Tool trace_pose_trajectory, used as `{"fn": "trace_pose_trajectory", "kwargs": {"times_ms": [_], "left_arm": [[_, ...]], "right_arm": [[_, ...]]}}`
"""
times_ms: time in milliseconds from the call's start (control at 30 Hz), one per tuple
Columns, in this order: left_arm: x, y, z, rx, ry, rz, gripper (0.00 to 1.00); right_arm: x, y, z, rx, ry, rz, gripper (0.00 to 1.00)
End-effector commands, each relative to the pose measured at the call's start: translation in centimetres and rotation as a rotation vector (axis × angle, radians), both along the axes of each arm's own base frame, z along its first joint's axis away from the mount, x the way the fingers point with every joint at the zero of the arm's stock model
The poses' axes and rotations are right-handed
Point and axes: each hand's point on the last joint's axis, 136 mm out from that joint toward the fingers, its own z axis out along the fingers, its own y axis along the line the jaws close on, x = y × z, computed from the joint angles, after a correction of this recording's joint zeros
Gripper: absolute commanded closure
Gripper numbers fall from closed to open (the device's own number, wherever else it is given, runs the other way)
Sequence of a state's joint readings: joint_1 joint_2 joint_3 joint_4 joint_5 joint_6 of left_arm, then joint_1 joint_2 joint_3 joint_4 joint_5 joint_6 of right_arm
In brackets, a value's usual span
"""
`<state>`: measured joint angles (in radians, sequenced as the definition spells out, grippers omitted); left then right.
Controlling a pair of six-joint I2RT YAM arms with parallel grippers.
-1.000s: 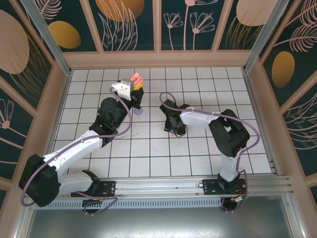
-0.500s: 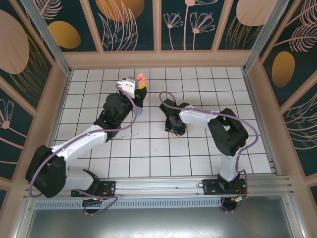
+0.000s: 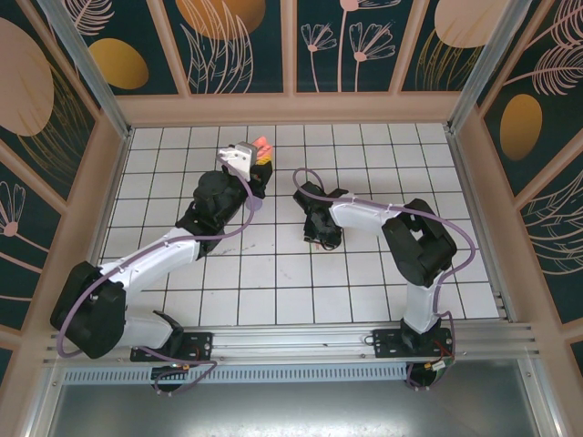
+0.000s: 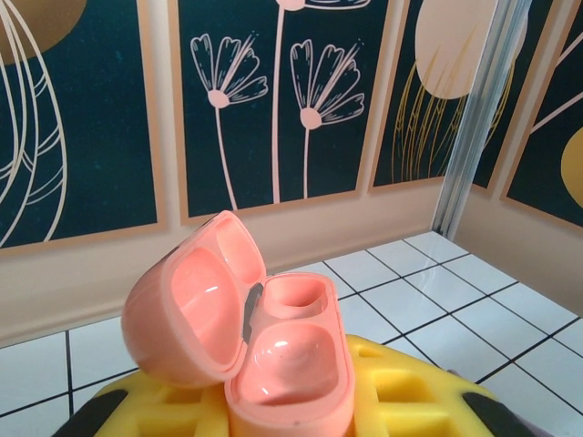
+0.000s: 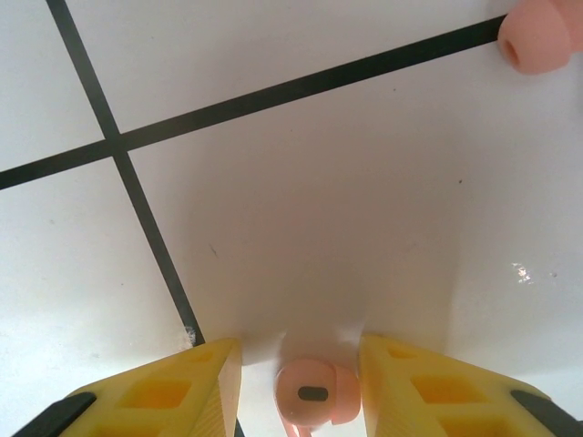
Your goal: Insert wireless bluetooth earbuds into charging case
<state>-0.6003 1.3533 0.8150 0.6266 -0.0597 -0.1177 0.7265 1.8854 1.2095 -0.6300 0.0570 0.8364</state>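
Observation:
The salmon-pink charging case point(image 4: 290, 364) stands upright with its lid swung open to the left and both wells empty. My left gripper point(image 4: 296, 414) is shut on the case's lower body with its yellow fingers point(image 4: 410, 401), and holds it raised over the far left tiles point(image 3: 261, 147). My right gripper point(image 3: 322, 238) points down at the floor near the middle. In the right wrist view its jaws point(image 5: 301, 369) stand apart around one pink earbud point(image 5: 308, 393) lying on the tile, with a gap on the left side only. A second pink earbud point(image 5: 537, 36) lies farther off at the top right corner.
A small lilac object point(image 3: 257, 203) lies on the tiles just below the left wrist. The white tiled floor point(image 3: 301, 282) is walled by patterned panels on three sides, with a metal rail along the near edge point(image 3: 364, 341).
The left arm has carried the open case a little to the right and down. The right gripper's jaws have narrowed around the pink earbud.

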Motion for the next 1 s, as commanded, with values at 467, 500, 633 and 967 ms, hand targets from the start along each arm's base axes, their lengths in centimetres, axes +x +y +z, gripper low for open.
{"fn": "trace_pose_trajectory", "kwargs": {"times_ms": [467, 500, 633, 967], "left_arm": [[0.3, -0.4, 1.5, -0.059, -0.033, -0.023, 1.0], [0.4, -0.4, 1.6, -0.058, -0.034, -0.021, 1.0], [0.3, -0.4, 1.4, -0.056, -0.03, -0.02, 1.0], [0.2, -0.1, 1.3, -0.065, -0.039, -0.011, 1.0]], "right_arm": [[-1.9, -0.6, -0.4, -0.038, 0.047, 0.009, 0.63], [-1.9, -0.6, -0.5, -0.04, 0.049, 0.008, 0.63], [-2.0, -0.6, -1.1, -0.045, 0.058, 0.011, 0.65], [-1.6, -0.3, -0.5, -0.013, 0.021, 0.007, 0.73]]}}
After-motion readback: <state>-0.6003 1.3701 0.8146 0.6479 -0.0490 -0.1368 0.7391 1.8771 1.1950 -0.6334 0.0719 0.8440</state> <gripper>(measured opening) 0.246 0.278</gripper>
